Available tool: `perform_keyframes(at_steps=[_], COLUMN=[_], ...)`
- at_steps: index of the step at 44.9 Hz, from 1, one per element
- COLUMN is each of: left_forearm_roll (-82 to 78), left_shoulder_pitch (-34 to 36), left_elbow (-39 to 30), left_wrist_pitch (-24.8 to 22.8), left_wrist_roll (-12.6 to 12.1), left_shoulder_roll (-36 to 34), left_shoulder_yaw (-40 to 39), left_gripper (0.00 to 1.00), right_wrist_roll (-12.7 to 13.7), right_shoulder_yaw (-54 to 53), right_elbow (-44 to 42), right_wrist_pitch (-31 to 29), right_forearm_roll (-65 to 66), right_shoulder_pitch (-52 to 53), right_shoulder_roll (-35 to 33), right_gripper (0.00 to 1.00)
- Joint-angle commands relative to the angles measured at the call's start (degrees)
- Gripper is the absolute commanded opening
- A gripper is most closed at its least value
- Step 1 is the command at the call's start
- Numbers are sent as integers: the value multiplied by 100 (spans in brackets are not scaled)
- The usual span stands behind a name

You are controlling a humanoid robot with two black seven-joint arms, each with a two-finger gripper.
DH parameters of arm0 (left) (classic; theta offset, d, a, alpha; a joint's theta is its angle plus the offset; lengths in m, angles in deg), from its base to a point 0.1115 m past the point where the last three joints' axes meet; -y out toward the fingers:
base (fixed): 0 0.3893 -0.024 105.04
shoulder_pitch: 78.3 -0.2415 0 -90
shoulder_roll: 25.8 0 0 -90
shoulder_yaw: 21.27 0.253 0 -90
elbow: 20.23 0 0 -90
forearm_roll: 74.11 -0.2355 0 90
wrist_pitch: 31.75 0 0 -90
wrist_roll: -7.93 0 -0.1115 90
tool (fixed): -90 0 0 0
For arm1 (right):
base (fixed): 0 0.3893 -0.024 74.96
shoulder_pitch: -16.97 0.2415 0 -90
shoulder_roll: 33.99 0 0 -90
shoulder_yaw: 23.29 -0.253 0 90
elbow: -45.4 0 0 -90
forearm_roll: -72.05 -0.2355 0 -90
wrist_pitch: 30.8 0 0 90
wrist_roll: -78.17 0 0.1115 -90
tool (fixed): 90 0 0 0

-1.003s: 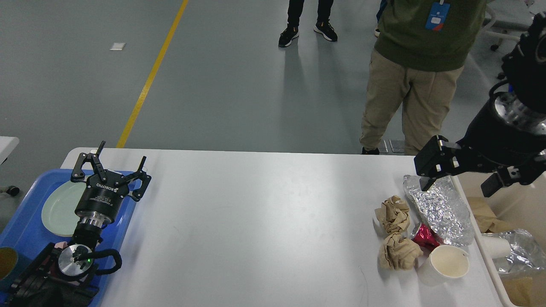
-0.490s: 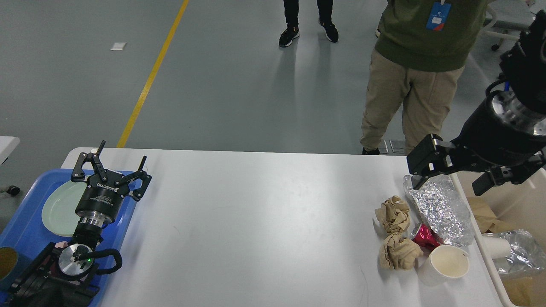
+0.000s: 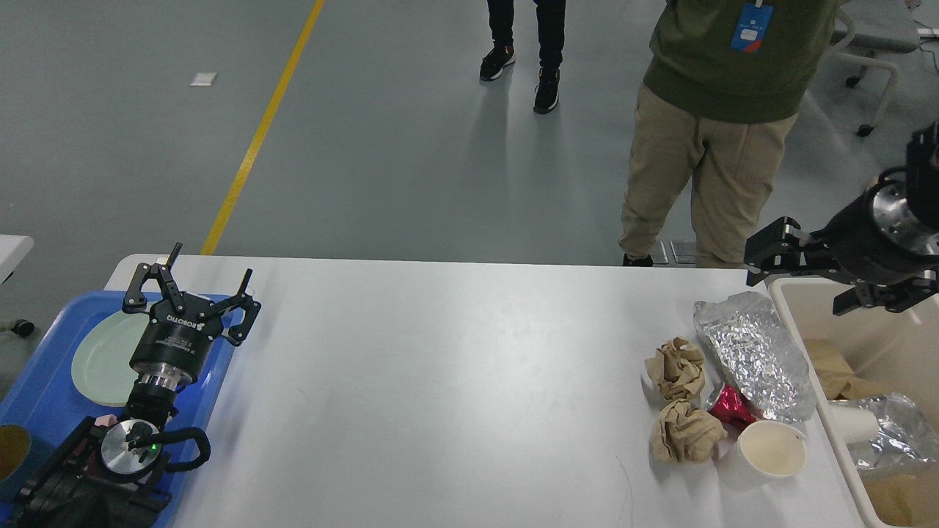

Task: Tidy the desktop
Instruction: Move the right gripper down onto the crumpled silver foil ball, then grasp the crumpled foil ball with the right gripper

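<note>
Plainly, the left end effector [image 3: 192, 282], lettered ROBOTIQ, gapes wide over the desktop [image 3: 455, 381]; right's spread wide too.

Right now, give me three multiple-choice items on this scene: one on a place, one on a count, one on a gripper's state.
1. Where does the pale green plate lie?
A. on the blue tray
B. in the beige bin
C. on the bare desktop

2. How many crumpled brown paper balls lie on the desktop?
A. one
B. two
C. four

3. How is the left gripper?
A. shut on the paper cup
B. shut on nothing
C. open, holding nothing

Key: 1 A, the plate sits inside the tray at the left. 2 B, one ball lies above another, left of the silver foil bag. 3 C, its fingers are spread wide apart above the tray.
</note>
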Motion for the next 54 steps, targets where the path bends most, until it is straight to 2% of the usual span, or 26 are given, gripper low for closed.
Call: perform_keyframes(at_steps=[1, 12, 15, 39, 54], left_forearm_roll=[0, 0, 0, 0, 0], left_shoulder_pitch=[-1, -1, -1, -1, -1], left_elbow=[2, 2, 2, 2, 2], left_wrist_pitch=[1, 1, 1, 1, 1], left_wrist_roll=[0, 0, 0, 0, 0], left_shoulder_roll=[-1, -1, -1, -1, -1], left_shoulder_yaw=[0, 0, 0, 0, 0], left_gripper=[96, 96, 96, 96, 96], right_wrist_roll=[-1, -9, -36, -1, 8], right_shoulder_yaw=[-119, -1146, -1498, -3352, -3810], right_elbow=[-928, -1948, -2309, -4093, -4586], right_wrist_pitch=[297, 1949, 2143, 2082, 2082], right_forearm_roll=[-11, 33, 24, -20, -29], right_shoulder_pitch=[-1098, -3471, -4060, -6424, -6918], right_shoulder_roll=[-412, -834, -808, -255, -8], right_gripper=[100, 100, 100, 100, 100])
